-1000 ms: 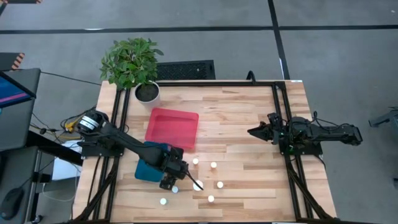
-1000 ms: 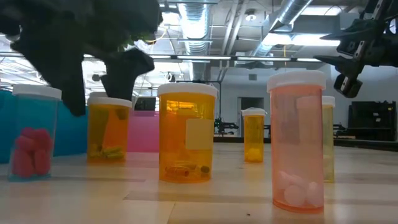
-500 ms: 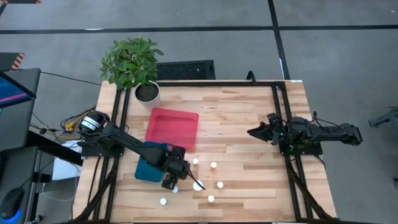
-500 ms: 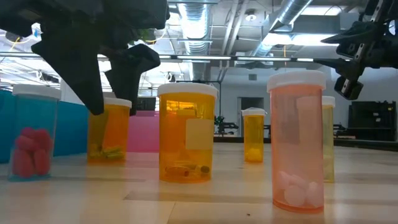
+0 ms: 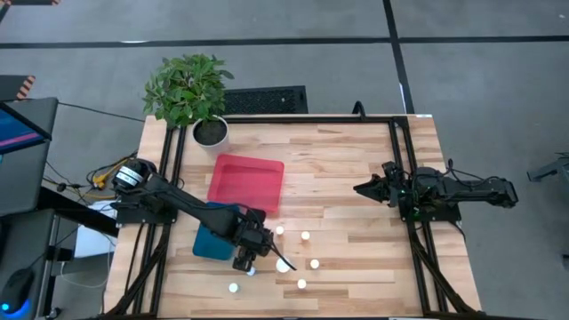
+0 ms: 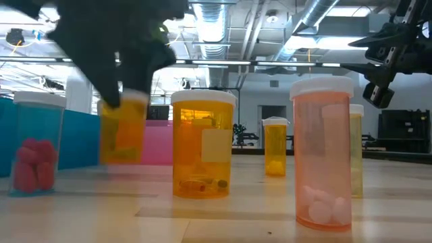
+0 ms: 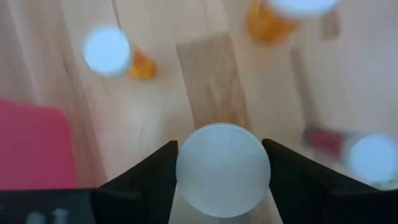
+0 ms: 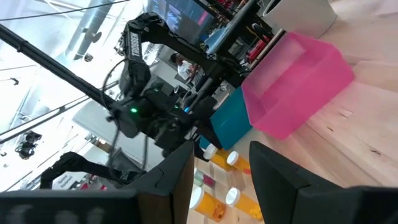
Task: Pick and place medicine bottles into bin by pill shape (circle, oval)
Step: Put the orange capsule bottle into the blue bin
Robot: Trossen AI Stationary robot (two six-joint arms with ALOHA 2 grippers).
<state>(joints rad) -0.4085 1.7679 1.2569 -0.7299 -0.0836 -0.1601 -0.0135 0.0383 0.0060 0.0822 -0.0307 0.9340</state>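
Pale wooden table (image 5: 356,178), grey floor (image 5: 480,80), potted plant (image 5: 188,92)

The left gripper (image 6: 111,61) and its orange bottle (image 6: 122,131) were blurred; pill shapes inside were unreadable.

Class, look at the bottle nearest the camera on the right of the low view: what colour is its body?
Pale pink, with a white cap; the pink bottle shows best in the low view.
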